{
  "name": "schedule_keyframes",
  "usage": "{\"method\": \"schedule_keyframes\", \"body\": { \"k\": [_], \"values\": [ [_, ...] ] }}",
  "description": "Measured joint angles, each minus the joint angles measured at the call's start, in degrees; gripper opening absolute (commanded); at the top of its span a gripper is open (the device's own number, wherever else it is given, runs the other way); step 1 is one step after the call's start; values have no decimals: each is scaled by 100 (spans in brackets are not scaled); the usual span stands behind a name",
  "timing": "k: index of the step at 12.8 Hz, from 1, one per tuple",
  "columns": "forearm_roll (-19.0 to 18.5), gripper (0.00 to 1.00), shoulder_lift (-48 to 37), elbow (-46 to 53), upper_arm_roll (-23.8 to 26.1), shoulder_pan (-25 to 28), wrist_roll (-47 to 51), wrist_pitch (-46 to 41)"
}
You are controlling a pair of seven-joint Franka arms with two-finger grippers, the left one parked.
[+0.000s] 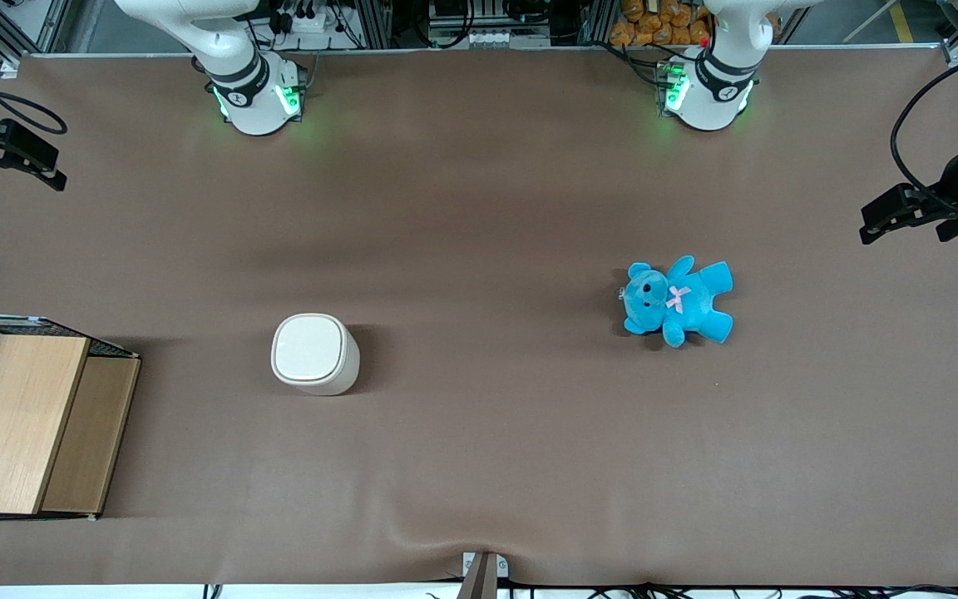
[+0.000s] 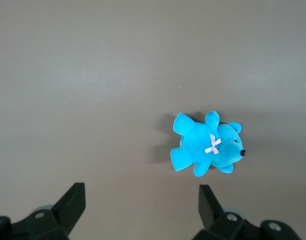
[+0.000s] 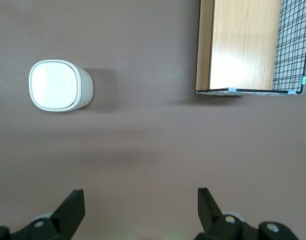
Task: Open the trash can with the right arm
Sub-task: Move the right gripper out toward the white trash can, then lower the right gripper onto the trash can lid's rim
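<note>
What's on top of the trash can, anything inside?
Only its flat lid, shut, sits on the trash can; nothing rests on it. The inside is covered. The claw is open, high at the working arm's end.

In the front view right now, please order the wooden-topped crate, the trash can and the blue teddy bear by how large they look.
1. Wooden-topped crate, clearly the largest.
2 and 3. Blue teddy bear and trash can look about alike; I would not rank them.

The right arm's tool is open, above the table edge at the working arm's end.
</note>
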Motion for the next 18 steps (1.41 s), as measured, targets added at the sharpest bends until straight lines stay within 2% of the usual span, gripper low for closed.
{"method": "schedule_keyframes", "body": {
  "k": [7,10,11,13,14,16,17,18],
  "values": [
    [13,100,27,-18,66,-1,127,45],
    [31,98,109,-319,507,36,611,505],
    [40,81,184,-419,736,61,989,643],
    [45,38,408,-588,1200,113,1513,1001],
    [45,23,524,-741,1351,137,1639,1334],
    [46,8,791,-1117,1442,165,1824,2084],
    [46,5,957,-1248,1447,179,1918,2403],
    [46,6,1133,-1325,1448,208,1968,2645]
  ]
}}
